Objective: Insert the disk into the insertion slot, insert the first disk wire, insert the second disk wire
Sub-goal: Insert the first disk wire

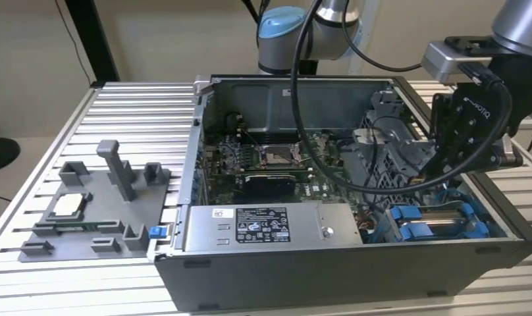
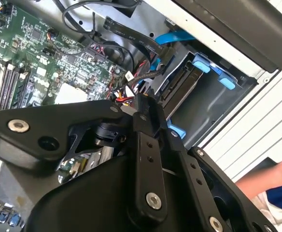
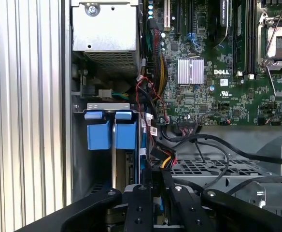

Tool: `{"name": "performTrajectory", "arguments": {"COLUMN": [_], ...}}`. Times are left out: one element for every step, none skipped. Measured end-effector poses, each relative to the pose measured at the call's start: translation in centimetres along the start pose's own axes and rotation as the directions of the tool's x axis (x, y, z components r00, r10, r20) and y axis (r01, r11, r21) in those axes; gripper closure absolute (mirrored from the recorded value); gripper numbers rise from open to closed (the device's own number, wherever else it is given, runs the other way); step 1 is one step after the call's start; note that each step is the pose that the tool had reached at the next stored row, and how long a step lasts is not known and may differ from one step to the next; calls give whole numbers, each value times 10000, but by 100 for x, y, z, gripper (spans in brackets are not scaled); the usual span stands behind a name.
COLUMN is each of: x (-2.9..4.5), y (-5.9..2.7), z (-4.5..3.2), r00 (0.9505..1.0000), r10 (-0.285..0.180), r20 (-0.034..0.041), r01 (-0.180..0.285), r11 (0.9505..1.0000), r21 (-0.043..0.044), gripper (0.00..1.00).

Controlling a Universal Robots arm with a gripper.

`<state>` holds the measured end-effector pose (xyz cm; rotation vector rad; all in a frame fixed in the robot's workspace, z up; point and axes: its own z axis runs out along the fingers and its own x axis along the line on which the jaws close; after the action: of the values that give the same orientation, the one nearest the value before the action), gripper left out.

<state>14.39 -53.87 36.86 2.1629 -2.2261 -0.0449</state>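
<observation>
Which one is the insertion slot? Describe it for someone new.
Find the open computer case on the slatted table. Just to the exterior view's right of the grey power-supply box with the white sticker sits the insertion slot. Its bright blue plastic clips set it apart from the bare grey metal around it.

Grey arm (image 1: pixel 523 23), blue joint cap (image 1: pixel 281 27), seemingly matte black gripper (image 2: pixel 142 102)
</observation>
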Motion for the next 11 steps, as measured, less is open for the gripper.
{"name": "performTrajectory", "arguments": {"x": [0,-1,-2,-3,-3,-3,-3,-2,-1,2,6], "y": [-18,-40,-67,-94,-121,-146,-169,-188,-203,-214,-221], "z": [0,-2,-3,-3,-5,-5,-5,-6,-5,-4,-2], "r00": [10000,10000,10000,10000,10000,10000,10000,10000,10000,9999,9999], "r10": [2,2,2,2,2,1,2,2,2,2,2], "r20": [-17,-33,-48,-58,-70,-78,-85,-92,-97,-100,-101], "r01": [-2,-3,-3,-3,-3,-3,-4,-5,-5,-6,-6], "r11": [10000,10000,9999,9998,9998,9997,9996,9995,9995,9994,9994], "r21": [-48,-97,-144,-184,-220,-252,-281,-306,-323,-335,-338], "gripper": [100,100,100,100,100,100,100,100,100,100,100]}}
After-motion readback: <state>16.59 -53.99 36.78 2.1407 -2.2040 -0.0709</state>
